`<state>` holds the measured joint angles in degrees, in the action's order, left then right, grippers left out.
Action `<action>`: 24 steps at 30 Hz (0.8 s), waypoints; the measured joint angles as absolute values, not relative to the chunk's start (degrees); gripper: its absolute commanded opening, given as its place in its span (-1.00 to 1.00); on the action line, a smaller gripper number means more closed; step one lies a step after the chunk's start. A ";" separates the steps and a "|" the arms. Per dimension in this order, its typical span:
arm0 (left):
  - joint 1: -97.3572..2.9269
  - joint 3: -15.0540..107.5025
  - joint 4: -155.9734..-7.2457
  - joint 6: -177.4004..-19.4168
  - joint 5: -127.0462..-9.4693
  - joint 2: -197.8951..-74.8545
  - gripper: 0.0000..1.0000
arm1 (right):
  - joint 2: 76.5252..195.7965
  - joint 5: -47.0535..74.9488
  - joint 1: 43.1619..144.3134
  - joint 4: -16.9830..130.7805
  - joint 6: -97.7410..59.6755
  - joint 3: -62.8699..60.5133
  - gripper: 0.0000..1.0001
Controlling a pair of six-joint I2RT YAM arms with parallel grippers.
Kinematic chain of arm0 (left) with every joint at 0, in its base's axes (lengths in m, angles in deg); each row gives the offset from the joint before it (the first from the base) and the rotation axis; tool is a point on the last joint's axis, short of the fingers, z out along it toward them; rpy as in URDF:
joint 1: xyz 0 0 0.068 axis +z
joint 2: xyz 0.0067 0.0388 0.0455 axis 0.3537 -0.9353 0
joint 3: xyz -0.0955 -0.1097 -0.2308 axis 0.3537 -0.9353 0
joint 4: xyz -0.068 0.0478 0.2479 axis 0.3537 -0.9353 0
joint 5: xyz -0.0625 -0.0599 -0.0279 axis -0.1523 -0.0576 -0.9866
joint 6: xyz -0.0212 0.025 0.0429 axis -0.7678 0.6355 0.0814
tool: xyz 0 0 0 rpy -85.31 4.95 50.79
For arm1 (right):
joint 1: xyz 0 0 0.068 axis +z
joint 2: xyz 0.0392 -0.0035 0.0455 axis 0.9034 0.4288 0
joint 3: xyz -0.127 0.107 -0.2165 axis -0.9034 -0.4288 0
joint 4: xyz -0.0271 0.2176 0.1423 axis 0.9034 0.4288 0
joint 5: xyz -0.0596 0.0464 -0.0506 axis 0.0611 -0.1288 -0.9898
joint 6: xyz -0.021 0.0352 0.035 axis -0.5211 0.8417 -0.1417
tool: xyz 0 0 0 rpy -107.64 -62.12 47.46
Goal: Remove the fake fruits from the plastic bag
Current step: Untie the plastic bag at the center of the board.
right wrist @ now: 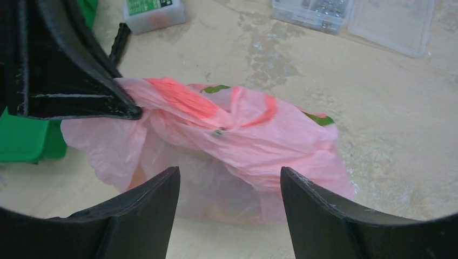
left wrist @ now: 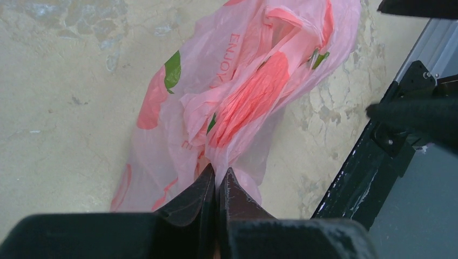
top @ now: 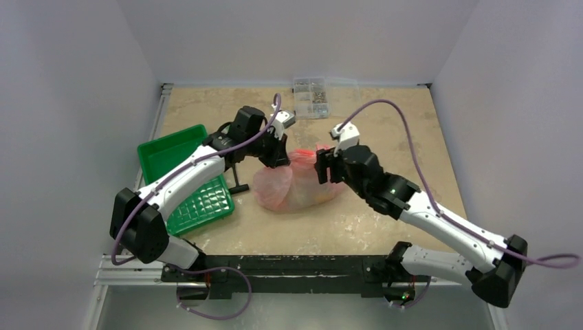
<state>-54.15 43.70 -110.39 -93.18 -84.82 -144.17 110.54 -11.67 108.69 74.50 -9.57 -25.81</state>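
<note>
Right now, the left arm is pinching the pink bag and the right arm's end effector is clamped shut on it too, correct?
Not quite. The left end effector is indeed shut on the plastic bag, but the right end effector is open, its jaws standing wide apart by the bag and gripping nothing. The right wrist view shows this.

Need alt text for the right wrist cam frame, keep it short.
A crinkly translucent pink plastic bag lies on the beige table, its left edge pinched by the left gripper, jaws shut. The right gripper hovers over it, jaws open. A green plastic tray, small green-labelled box and clear compartment box sit at the frame edges.
</note>
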 measured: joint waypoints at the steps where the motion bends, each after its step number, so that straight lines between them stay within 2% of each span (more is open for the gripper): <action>1: -54.15 43.70 -110.50 -93.29 -84.99 -144.60 -1.00 | 112.66 -14.07 111.66 75.15 -10.82 -24.26 0.42; 4: -54.15 43.70 -110.98 -93.31 -85.34 -145.11 -1.00 | 118.91 -20.41 117.84 76.29 -14.43 -21.61 0.51; 7: -54.15 43.79 -111.18 -93.31 -85.58 -145.11 -1.00 | 123.31 -24.92 119.77 77.21 -16.74 -21.44 0.54; 10: -54.15 43.96 -111.15 -93.31 -85.84 -145.13 -1.00 | 126.61 -30.01 119.83 77.84 -17.31 -21.44 0.46; 12: -54.15 44.01 -111.18 -93.31 -86.08 -145.13 -1.00 | 127.28 -32.78 119.81 77.17 -17.01 -21.46 0.21; 14: -54.15 44.01 -111.18 -93.31 -86.32 -145.13 -1.00 | 126.80 -34.90 119.61 75.22 -16.11 -21.61 -0.27; 16: -54.15 44.01 -111.18 -93.31 -86.41 -145.13 -1.00 | 125.47 -35.60 119.11 72.71 -14.71 -22.36 -0.58; 18: -54.15 44.01 -111.18 -93.31 -86.43 -145.13 -1.00 | 122.89 -34.75 117.28 69.82 -12.53 -24.34 -1.00; 20: -54.15 44.01 -111.18 -93.31 -86.43 -145.13 -1.00 | 119.57 -31.21 112.79 67.16 -9.27 -27.14 -1.00; 24: -54.15 44.01 -111.13 -93.33 -86.43 -145.13 -1.00 | 108.64 -19.08 97.36 60.18 1.38 -37.63 -1.00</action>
